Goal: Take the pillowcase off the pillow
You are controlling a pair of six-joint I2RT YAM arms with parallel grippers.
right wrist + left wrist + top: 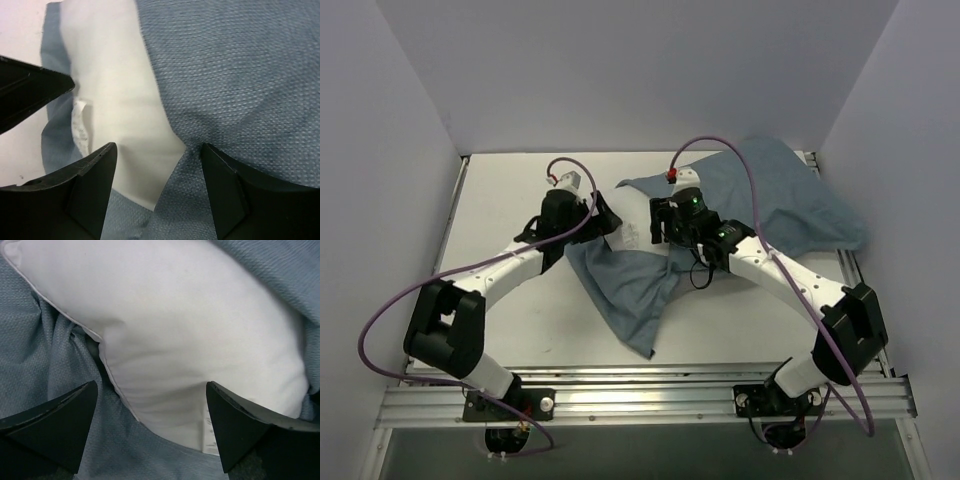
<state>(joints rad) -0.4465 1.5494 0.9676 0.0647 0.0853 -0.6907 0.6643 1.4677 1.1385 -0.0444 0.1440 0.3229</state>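
Left wrist view: left pincer gaping full wide, empty, straddling bare end of pillow; white label at that end. Pillowcase bunched along both sides of pillow, covering the rest. Right pincer partly apart, holding nothing, poised over cloth hem where it meets pillow. Looks like stripping barely begun. To do well, I'd say: left bites deep into pillow end, not cloth; right pinches hem only, clear of pillow; then draw apart, low over tabletop.
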